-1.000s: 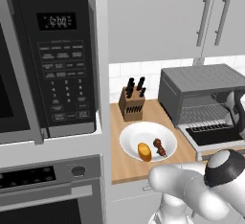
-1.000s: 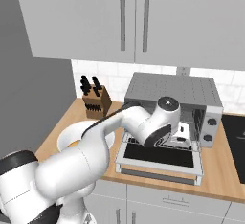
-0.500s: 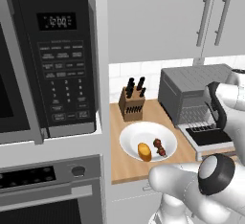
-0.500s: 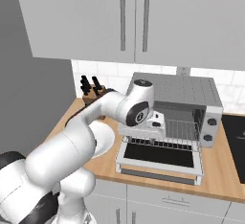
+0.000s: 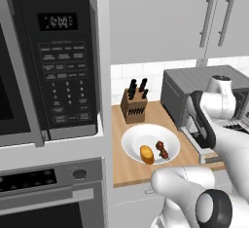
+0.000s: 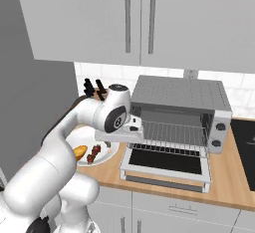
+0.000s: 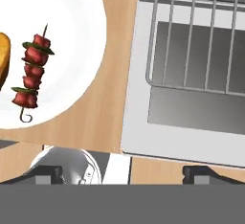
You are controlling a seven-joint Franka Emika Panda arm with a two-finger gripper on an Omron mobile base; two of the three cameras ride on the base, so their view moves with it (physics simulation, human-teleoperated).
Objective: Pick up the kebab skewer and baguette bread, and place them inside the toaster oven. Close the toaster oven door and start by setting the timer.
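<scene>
Kitchen counter (image 5: 131,173), left base view: arm has swung left from the toaster oven (image 5: 194,88) toward the white plate (image 5: 133,142) holding baguette bread (image 5: 146,154) and kebab skewer (image 5: 163,149). Right base view: toaster oven door (image 6: 167,165) down, rack bare. Hand view: gripper (image 7: 123,174) spread wide, holding nothing, hovering between plate and door; pickup likely next.

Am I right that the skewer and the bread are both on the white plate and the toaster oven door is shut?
Not quite. The toaster oven door is dropped open, with the wire rack pulled out over it, as the right base view shows. The rest holds: the kebab skewer and the baguette bread both lie on the white plate.
</scene>
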